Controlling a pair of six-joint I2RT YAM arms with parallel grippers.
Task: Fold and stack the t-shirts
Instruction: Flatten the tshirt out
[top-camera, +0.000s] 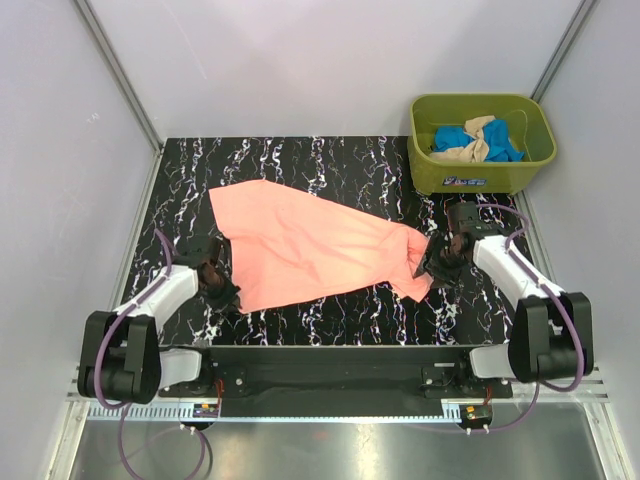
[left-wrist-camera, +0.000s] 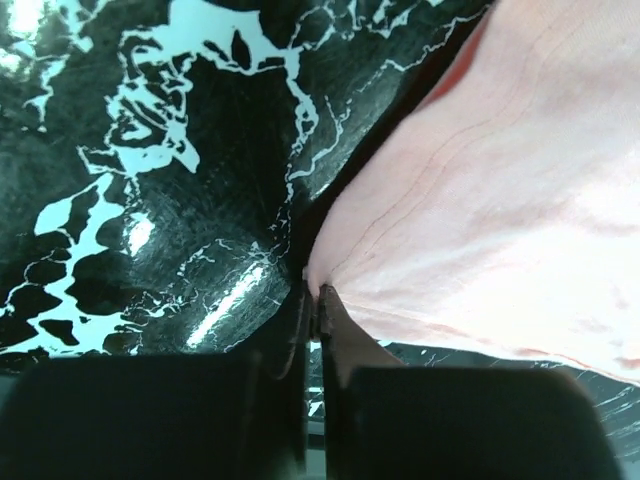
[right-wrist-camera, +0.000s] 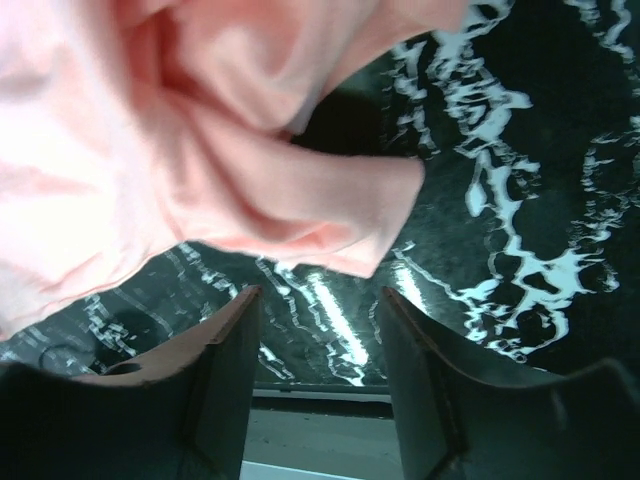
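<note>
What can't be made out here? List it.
- Top view: how many tees are in the olive-green plastic tub; the bunched blue and beige cloth is tangled, its lower part behind the tub wall.
- Top view: the tub's front label, too small to read.
- All views: which end of the salmon-pink cloth t-shirt holds the collar, lost in its folds.

Top camera high, looking down; wrist cameras close, low; all share salmon-pink t-shirt (top-camera: 310, 245), table (top-camera: 300, 160).

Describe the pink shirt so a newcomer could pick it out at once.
Start at the black marbled table. Spread across its middle lies the salmon-pink t-shirt. Unlike the blue and beige t-shirts bundled in the green tub, it lies out alone.
</note>
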